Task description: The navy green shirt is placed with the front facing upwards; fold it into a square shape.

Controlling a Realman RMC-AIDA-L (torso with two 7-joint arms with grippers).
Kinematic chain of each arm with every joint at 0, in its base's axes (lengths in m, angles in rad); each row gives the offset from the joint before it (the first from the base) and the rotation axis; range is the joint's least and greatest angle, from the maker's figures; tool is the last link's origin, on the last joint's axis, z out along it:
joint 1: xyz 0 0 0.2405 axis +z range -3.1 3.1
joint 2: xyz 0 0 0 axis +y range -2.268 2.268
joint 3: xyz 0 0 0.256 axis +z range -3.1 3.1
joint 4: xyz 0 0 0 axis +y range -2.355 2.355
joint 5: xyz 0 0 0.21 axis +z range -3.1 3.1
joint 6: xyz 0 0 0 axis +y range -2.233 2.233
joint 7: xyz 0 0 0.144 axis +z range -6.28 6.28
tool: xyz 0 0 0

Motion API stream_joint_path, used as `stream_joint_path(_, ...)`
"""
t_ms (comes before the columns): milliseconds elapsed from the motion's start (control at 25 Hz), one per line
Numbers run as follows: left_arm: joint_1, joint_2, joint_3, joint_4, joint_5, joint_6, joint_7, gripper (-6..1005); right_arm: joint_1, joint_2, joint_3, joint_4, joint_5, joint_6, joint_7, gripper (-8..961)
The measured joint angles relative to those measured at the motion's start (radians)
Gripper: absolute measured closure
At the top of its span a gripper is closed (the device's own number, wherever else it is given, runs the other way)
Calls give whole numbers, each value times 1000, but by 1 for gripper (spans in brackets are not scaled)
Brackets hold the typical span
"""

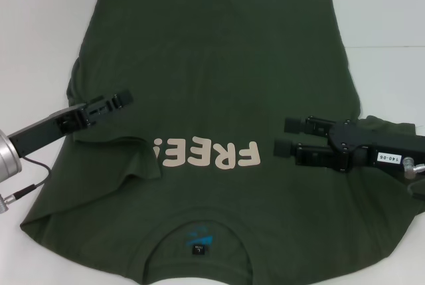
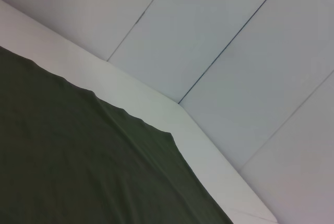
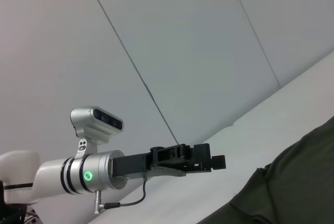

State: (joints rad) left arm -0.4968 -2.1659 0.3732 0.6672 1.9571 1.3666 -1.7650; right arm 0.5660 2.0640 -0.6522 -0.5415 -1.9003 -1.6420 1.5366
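Left gripper [image 1: 123,99] sits over the navy green shirt [image 1: 219,86], on the left side of its cream "FREE!" lettering [image 1: 204,155] and a bit farther from the collar; its fingers [image 1: 118,101] are spread apart with nothing between them, and it appears to hang above the cloth rather than grip it. Right wrist view shows the same left gripper [image 3: 216,162] from the side, above the white table [image 3: 271,125], tips apart. Left sleeve, on the left of the lettering, is folded inward over the chest so the fabric bunches and covers part of the exclamation mark end. The shirt lies flat on the white table [image 1: 392,6], front up, collar [image 1: 199,228] nearest the robot, with a blue logo [image 1: 199,236] and black tag [image 1: 197,250] inside it, hem far from the lettering. Lettering reads upside down from the head view. Right gripper [image 1: 284,136] is just right of the lettering, beside the letter F, fingers [image 1: 292,125] spread apart one above the other, holding nothing, over the cloth; contact not clear. Right sleeve spreads out behind that arm. Left wrist view only shows shirt edge [image 2: 78,156] on the table [image 2: 156,109].
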Motion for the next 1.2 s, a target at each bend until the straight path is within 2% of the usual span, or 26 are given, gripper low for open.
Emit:
stream_joint_path(440,-7,1,7,0,4,-3,8,83,0,0,2,4,-1,0,0,70)
stream_joint_path(840,6,3,10,-1,10,-246,69,83,0,0,3,7,-2,1,6,70)
stream_joint_path(1000,3,2,10,-39,11,-362,111,85,0,1,3,9,-1,1,6,70)
stream_joint_path(1200,0,2,25,-59,11,-393,132,88,0,2,3,9,1,1,12,69)
